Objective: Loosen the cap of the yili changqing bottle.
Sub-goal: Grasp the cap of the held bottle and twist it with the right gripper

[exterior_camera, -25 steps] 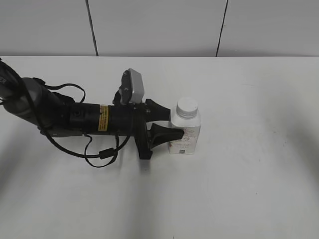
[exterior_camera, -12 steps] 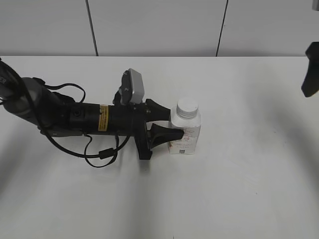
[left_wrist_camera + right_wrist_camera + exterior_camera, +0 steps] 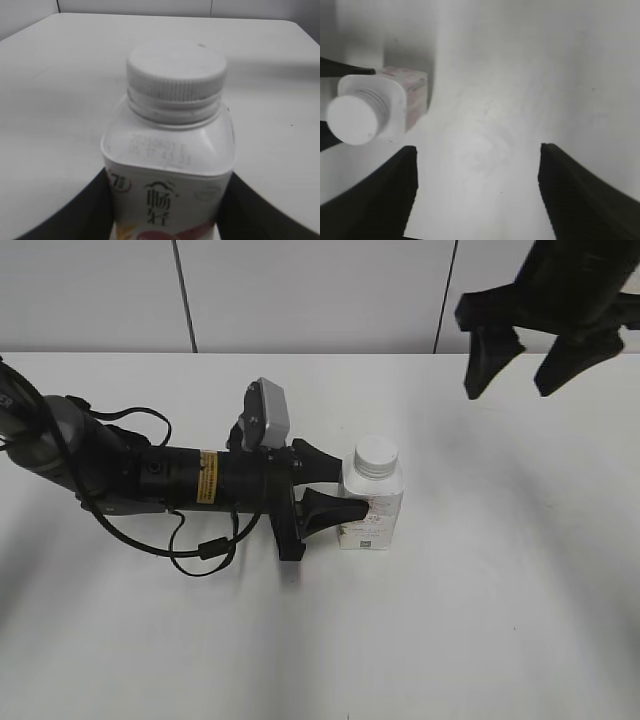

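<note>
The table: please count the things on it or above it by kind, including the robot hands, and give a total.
Bottles: 1, the yili changqing bottle, standing upright.
Caps: 1, the cap, screwed on the bottle's neck.
Robot hands: 2, the left hand closed on the bottle's body, and the right hand open in the air.
Total: 4

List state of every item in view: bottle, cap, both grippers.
yili changqing bottle: upright on the table, clamped at its body.
cap: on the neck, nothing touching it.
left gripper: shut on the bottle's sides, arm lying low along the table.
right gripper: open, empty, in the air up and to the right of the bottle.
</note>
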